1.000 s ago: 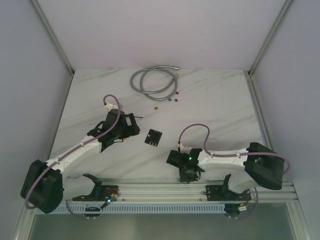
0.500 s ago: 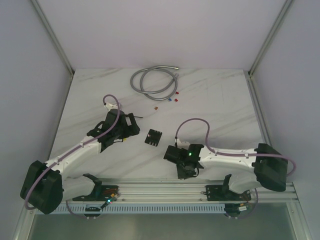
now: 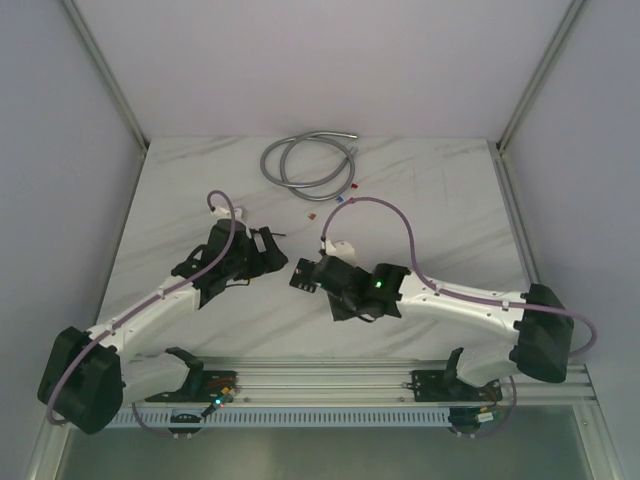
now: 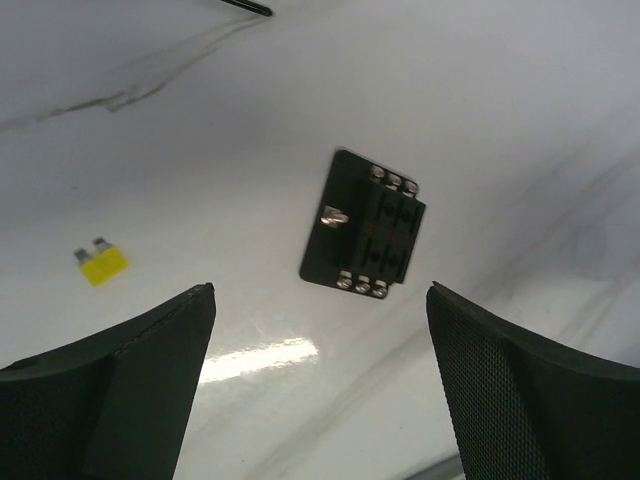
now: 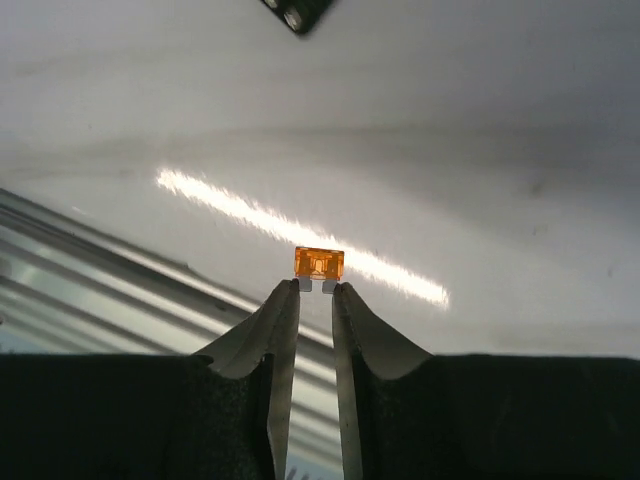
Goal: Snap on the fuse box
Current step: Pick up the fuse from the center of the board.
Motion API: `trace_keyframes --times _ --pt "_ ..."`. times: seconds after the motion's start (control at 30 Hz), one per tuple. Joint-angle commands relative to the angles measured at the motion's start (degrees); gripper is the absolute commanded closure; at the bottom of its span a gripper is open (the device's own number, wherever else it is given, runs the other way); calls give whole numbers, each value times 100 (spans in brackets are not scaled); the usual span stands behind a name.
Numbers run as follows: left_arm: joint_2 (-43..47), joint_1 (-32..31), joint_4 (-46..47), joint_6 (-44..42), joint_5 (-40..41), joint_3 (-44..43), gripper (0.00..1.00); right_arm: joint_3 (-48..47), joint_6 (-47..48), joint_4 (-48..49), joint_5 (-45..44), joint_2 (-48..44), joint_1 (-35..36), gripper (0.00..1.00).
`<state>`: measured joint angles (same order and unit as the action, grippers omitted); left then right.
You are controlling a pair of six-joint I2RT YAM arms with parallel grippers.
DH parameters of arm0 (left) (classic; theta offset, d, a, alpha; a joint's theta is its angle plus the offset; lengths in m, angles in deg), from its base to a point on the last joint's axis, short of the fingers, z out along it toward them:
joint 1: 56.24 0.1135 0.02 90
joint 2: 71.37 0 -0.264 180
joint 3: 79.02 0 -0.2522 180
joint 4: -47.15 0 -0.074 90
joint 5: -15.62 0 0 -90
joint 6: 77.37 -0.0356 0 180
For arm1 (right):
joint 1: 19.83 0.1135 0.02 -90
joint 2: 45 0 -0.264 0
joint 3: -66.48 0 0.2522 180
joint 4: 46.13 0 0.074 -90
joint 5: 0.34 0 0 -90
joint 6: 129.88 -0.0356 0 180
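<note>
**Marble-topped table, fuse box lying between two grippers**

Nearest me, a ribbed aluminium rail (image 3: pixel 330 380) runs along the edge of the table (image 3: pixel 440 200), which is white stone with grey veins. The right gripper (image 5: pixel 315 287) has its slim metal tips almost together, pinching an orange blade fuse (image 5: pixel 319 263) by its prongs. Past that fuse only a black corner of the fuse box (image 5: pixel 298 14) shows, cut off by the frame. From overhead this gripper hides part of the box, which lies flat mid-table between both arms. The left gripper (image 4: pixel 320 292) hangs to the left of it with its textured black pads spread wide, gripping nothing. A yellow blade fuse (image 4: pixel 101 264) lies left of the box, apart from it. Farther back are tiny loose fuses (image 3: pixel 345 198), too small to read, then a coiled grey metal hose (image 3: pixel 305 158).
</note>
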<state>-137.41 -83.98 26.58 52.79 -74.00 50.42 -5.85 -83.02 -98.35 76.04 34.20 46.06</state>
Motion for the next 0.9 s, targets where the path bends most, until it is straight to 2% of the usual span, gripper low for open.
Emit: trace_keyframes --times 0.0,0.17,0.37,0.5,0.7,0.87 --pt "244 32 417 303 -719 123 7 -83 1503 1275 -456 92 -42 76" --pt "318 40 789 631 -1390 135 19 893 2622 3470 -439 -534 -262 77" --pt "461 50 1461 1221 -2094 88 26 2294 3472 6247 165 -1458 -743 76" --pt "546 50 1653 1527 -2335 -56 31 2498 3775 6887 478 -1580 -898 75" --pt "445 50 1966 1874 -2913 -272 40 2577 3985 7376 916 -1517 -909 74" --pt "467 49 2133 2178 -3054 -287 46 2569 4072 7613 1181 -1476 -911 73"
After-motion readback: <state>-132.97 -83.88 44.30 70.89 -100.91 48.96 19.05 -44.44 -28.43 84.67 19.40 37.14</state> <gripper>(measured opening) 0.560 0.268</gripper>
